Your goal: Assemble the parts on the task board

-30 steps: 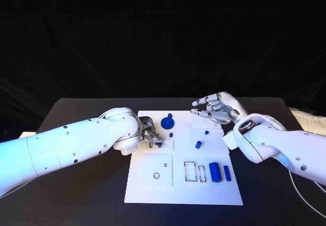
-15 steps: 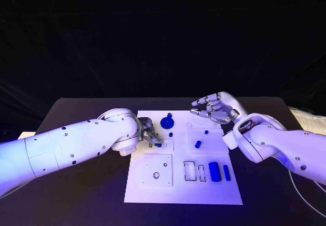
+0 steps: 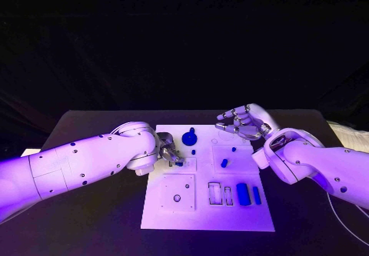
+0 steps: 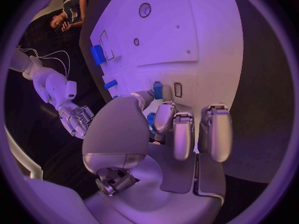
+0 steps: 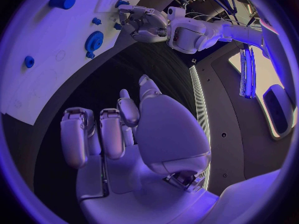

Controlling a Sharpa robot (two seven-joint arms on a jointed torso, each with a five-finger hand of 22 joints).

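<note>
Two hands (left, right) over the task board.

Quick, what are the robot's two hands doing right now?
Left hand: pinching a small blue part at the task board.
Right hand: holding nothing, fingers apart.

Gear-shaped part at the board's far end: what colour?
Blue. The gear-shaped part on the white task board shows best in the right wrist view.

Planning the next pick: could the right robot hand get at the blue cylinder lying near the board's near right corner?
Probably yes. The right robot hand hovers over the task board's far right part holding nothing, and the blue cylinder lies uncovered on that side. The left robot hand works across the board, out of the path.
</note>
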